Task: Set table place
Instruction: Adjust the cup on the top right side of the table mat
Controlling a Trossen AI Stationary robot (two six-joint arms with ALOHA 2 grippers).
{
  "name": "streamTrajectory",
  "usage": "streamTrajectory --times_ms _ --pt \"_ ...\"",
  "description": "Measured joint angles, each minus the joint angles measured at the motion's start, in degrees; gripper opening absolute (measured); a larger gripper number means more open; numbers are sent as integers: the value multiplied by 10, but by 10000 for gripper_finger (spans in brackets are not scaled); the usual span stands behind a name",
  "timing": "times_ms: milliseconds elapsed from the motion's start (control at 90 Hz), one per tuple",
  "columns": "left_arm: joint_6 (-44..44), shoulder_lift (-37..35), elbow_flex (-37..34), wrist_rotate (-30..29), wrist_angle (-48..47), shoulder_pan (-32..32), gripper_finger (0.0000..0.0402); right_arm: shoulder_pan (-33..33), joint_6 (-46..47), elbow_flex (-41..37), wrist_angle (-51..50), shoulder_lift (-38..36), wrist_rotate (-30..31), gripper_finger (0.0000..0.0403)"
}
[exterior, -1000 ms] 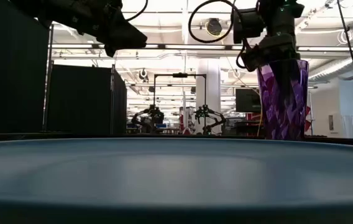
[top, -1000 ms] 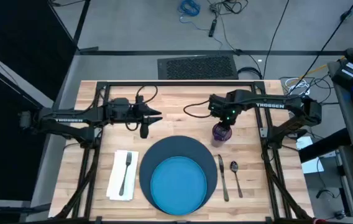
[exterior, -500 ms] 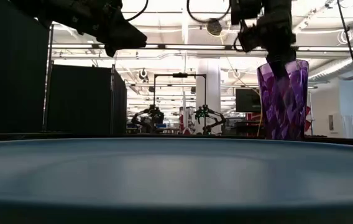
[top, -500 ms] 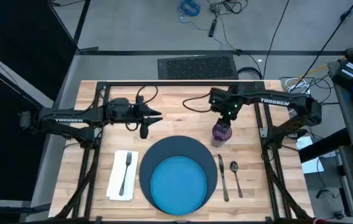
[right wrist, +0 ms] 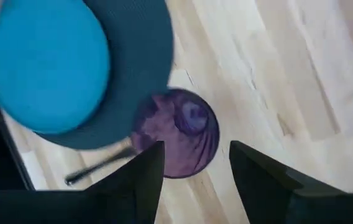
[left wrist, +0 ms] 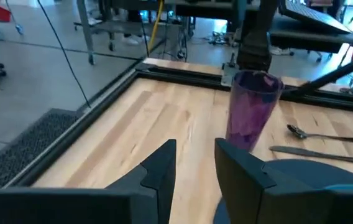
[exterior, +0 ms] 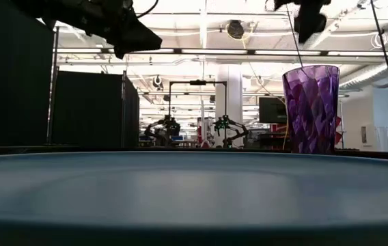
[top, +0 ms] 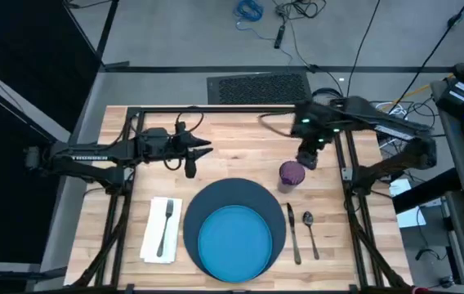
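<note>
The purple cup (top: 291, 174) stands upright on its base on the table (top: 240, 139), just past the far right rim of the dark blue mat (top: 234, 196). The bright blue plate (top: 234, 241) lies on the mat. The white napkin (top: 155, 237) with the fork (top: 167, 224) on it lies left of the mat; knife (top: 293, 234) and spoon (top: 310, 229) lie to its right. My right gripper (right wrist: 195, 180) hangs open above the cup (right wrist: 176, 134), a little toward its far right side, clear of the rim. My left gripper (left wrist: 195, 168) hovers open over the far left of the table.
The table's black frame (top: 232, 110) runs along the far edge and both sides. Bare wood lies between the two arms, beyond the mat. In the low view the plate's rim (exterior: 194, 184) fills the foreground and the cup (exterior: 310, 109) rises behind it.
My right gripper has come up out of the purple cup, where one finger reached inside the rim, and has moved up and toward the table's right edge. The cup stays upright in the same spot.
</note>
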Motion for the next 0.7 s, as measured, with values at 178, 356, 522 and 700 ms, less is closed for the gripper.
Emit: streamTrajectory --times_ms 178,356,522,700 --pt "14 -7 0 -45 -2 0 94 67 3 -53 169 -141 0 169" --pt "15 -51 0 -118 -35 0 94 162 11 -216 353 -306 0 169" --pt "28 -138 0 -141 -69 0 94 209 44 -405 534 -443 2 169" --pt "41 -229 -54 -141 -69 0 94 215 46 -528 626 -514 3 169"
